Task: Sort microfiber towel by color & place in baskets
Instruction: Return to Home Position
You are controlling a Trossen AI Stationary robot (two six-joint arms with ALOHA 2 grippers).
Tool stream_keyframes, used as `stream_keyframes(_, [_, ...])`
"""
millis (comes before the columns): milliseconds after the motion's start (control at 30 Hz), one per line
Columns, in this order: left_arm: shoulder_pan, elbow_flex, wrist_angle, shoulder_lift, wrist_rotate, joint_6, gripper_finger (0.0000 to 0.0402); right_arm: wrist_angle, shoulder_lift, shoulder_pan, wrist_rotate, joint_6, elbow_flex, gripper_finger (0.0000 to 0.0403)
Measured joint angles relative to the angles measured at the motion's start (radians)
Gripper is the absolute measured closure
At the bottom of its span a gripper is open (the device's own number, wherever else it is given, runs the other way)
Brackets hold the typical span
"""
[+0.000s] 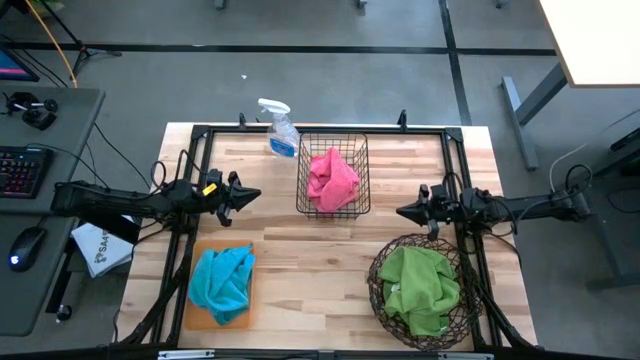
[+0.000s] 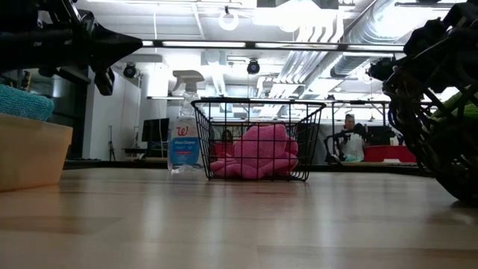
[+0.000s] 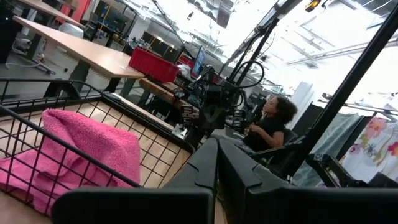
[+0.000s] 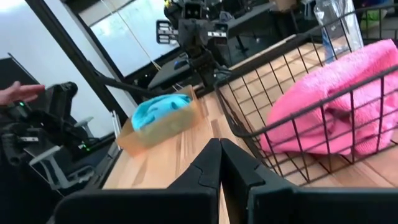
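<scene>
A pink towel (image 1: 332,178) lies bunched in the black wire basket (image 1: 333,146) at the table's far middle. A blue towel (image 1: 223,281) lies in the orange-tan box at the near left. A green towel (image 1: 421,288) lies in the round dark twig basket (image 1: 378,290) at the near right. My left gripper (image 1: 254,194) is shut and empty, held level left of the wire basket. My right gripper (image 1: 403,212) is shut and empty, held level right of it, above the twig basket's far rim.
A clear spray bottle (image 1: 281,128) stands at the far edge, left of the wire basket. A black frame (image 1: 320,130) runs round the table. Bare wood lies between the box and the twig basket. A person (image 3: 270,124) sits in the room beyond.
</scene>
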State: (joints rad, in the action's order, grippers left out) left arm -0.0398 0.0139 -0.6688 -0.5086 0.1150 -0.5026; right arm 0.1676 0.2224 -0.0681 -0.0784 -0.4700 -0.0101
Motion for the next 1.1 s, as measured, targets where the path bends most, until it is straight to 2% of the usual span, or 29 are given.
stream_keyframes(167, [0.003,0.0,0.042,0.024,0.0,0.0,0.0401,-0.022,0.0,0.0,0.0,0.0,0.0,0.0403])
stream_keyframes(400, [0.002,0.0,0.229,0.24,0.0,0.001,0.0401,-0.039,-0.016,0.0,0.001,0.0,0.0,0.0403])
stream_keyframes(633, [-0.001,0.0,0.476,0.394,0.001,-0.001,0.0401,-0.137,-0.167,0.0,0.003,0.0,0.0,0.0403])
stream_keyframes(767, [-0.001,0.0,0.65,0.471,-0.001,-0.001,0.0401,-0.116,-0.222,0.002,0.008,0.0,-0.001,0.0403])
stream_keyframes(900, [-0.006,0.0,0.642,0.506,-0.037,0.008,0.0401,-0.111,-0.222,0.002,0.008,0.0,0.0,0.0402])
stream_keyframes(1100, [0.004,-0.002,0.648,0.506,-0.036,0.008,0.0401,-0.136,-0.215,0.003,0.009,0.0,0.0,0.0402])
